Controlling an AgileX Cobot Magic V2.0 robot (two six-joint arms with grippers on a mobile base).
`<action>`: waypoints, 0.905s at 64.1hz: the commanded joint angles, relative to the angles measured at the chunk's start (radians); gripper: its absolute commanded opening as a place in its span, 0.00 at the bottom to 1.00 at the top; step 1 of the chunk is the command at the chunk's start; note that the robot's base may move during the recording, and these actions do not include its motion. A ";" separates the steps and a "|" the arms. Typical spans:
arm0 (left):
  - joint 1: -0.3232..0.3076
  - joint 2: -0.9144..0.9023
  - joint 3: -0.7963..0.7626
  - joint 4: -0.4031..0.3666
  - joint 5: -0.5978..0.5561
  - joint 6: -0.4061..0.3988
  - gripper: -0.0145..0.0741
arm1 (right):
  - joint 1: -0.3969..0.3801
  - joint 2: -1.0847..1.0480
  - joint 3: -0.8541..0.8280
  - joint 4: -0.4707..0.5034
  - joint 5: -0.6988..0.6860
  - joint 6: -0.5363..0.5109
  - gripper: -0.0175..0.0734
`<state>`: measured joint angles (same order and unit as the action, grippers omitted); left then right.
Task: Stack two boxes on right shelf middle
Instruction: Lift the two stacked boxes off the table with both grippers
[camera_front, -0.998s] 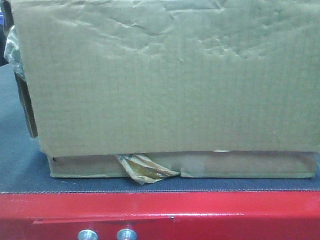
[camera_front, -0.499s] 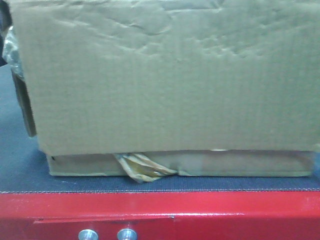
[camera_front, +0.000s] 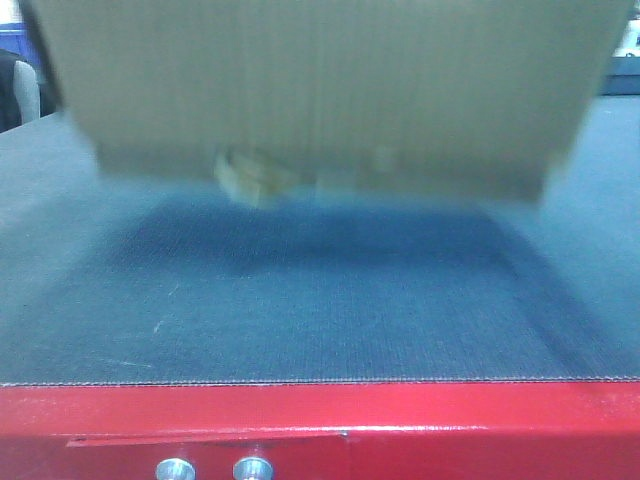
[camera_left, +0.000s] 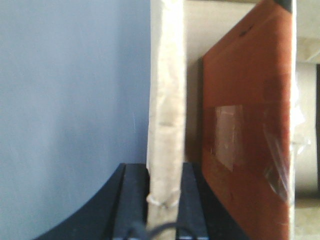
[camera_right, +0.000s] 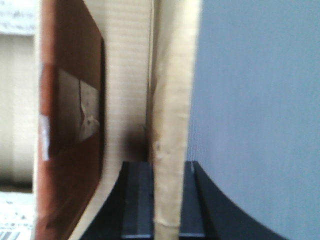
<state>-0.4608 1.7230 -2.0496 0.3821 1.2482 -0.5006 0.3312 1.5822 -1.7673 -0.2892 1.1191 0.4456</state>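
Lifted clear now, the cardboard box (camera_front: 320, 90) that sat on the grey-matted worktop (camera_front: 320, 330) half a second ago hangs above it, blurred, with the torn tape (camera_front: 250, 175) dangling beneath. Left fingers (camera_left: 134, 205) and right fingers (camera_right: 137, 200) each pinch an upright edge of cardboard wall between them. Thin card like that bends, I'd say, so both arms should rise level and together, slowly, without twisting. No steel shelf is in sight yet.

A storeroom, judging by cardboard box (camera_front: 320, 90) and red-edged platform (camera_front: 400, 410).
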 joint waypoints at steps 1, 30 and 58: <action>-0.005 -0.028 -0.064 0.041 -0.044 -0.016 0.04 | 0.002 -0.016 -0.065 -0.055 -0.095 0.000 0.01; -0.003 -0.028 -0.187 0.139 -0.068 0.001 0.04 | 0.002 -0.016 -0.188 -0.084 -0.216 0.039 0.01; -0.003 -0.028 -0.187 0.097 -0.062 0.001 0.04 | 0.002 -0.016 -0.187 -0.086 -0.236 0.043 0.01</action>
<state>-0.4608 1.7135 -2.2256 0.4826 1.2089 -0.4987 0.3327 1.5822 -1.9399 -0.3454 0.9542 0.4791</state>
